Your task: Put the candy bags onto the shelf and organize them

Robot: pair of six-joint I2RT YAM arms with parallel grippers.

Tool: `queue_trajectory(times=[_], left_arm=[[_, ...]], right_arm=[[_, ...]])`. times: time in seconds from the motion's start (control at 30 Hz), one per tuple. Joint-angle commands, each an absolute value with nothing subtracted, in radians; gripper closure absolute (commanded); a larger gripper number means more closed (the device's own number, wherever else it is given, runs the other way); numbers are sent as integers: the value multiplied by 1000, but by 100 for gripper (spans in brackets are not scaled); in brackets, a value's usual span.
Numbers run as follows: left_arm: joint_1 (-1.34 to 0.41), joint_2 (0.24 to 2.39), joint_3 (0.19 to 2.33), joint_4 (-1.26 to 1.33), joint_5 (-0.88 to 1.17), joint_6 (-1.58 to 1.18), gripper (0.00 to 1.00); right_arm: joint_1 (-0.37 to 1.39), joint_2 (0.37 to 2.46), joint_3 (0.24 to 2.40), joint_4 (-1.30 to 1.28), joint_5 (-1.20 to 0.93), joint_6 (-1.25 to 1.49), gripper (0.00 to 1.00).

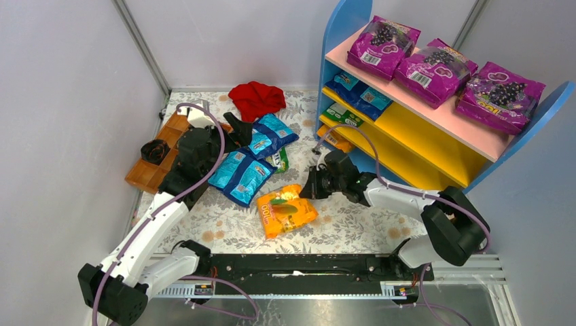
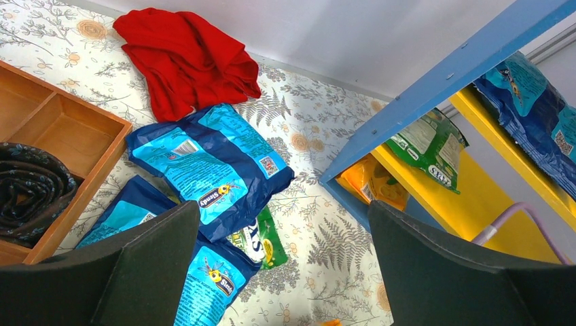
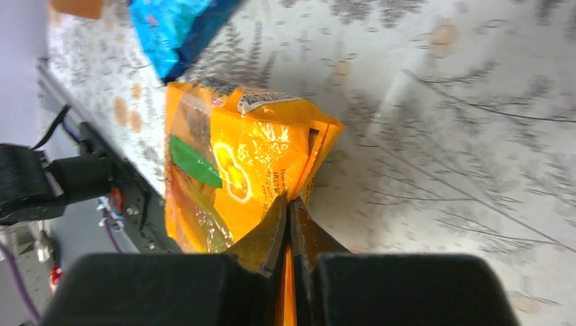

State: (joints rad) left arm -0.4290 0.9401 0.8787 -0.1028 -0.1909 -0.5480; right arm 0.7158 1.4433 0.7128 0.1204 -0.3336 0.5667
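Currently the right gripper (image 1: 311, 185) is pinching one end edge of the orange candy bag (image 1: 286, 209), fingers nearly closed on the foil; the bag is lying on the table (image 1: 353, 224) at its 8 o'clock, long axis running 8 to 2, with the shelf (image 1: 421, 129) waiting at 2 o'clock. The left gripper (image 1: 234, 129) is hanging wide open over the blue candy bags (image 2: 210, 163), their logo reading roughly "Stendy"

Right claw (image 3: 289, 207) clamped — left claw (image 2: 285, 268) spread wide.

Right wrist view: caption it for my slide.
Right end effector pinches the edge of the orange candy bag on the floral tablecloth.
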Motion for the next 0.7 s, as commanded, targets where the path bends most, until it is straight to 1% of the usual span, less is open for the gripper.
queue_trajectory(times=[0.0, 0.03, 0.1, 0.17, 0.27, 0.33, 0.4, 0.47, 0.5, 0.53, 0.57, 0.6, 0.67], left_arm=[[-430, 936, 878, -51, -186, -551, 1], [-430, 935, 877, -51, -186, -551, 1], [-429, 937, 876, -50, -186, -549, 1], [-429, 938, 876, -49, -186, -550, 1], [-429, 939, 875, -47, -179, -553, 1], [-430, 940, 874, -46, -175, -554, 1], [-430, 940, 876, -47, -178, -554, 1], [-430, 943, 877, -50, -182, -551, 1], [-428, 943, 877, -51, -183, -551, 1], [-428, 943, 877, -52, -184, -551, 1], [-426, 945, 877, -52, -184, -551, 1], [-426, 946, 878, -52, -183, -551, 1], [-425, 946, 879, -54, -183, -551, 1]], right_arm=[[643, 1449, 776, -66, -282, 443, 97], [637, 1445, 782, -73, -271, 432, 100], [634, 1431, 804, -103, -236, 402, 100], [631, 1428, 840, -171, -158, 361, 100], [630, 1458, 938, -328, 77, 271, 91], [630, 1496, 1017, -443, 225, 222, 91], [633, 1504, 1069, -494, 291, 207, 83], [662, 1484, 1097, -510, 307, 224, 49], [695, 1474, 1107, -516, 332, 233, 33], [745, 1470, 1122, -530, 367, 243, 15], [796, 1471, 1136, -546, 401, 253, 3], [851, 1474, 1146, -555, 411, 263, 1], [915, 1479, 1155, -562, 411, 308, 0]])
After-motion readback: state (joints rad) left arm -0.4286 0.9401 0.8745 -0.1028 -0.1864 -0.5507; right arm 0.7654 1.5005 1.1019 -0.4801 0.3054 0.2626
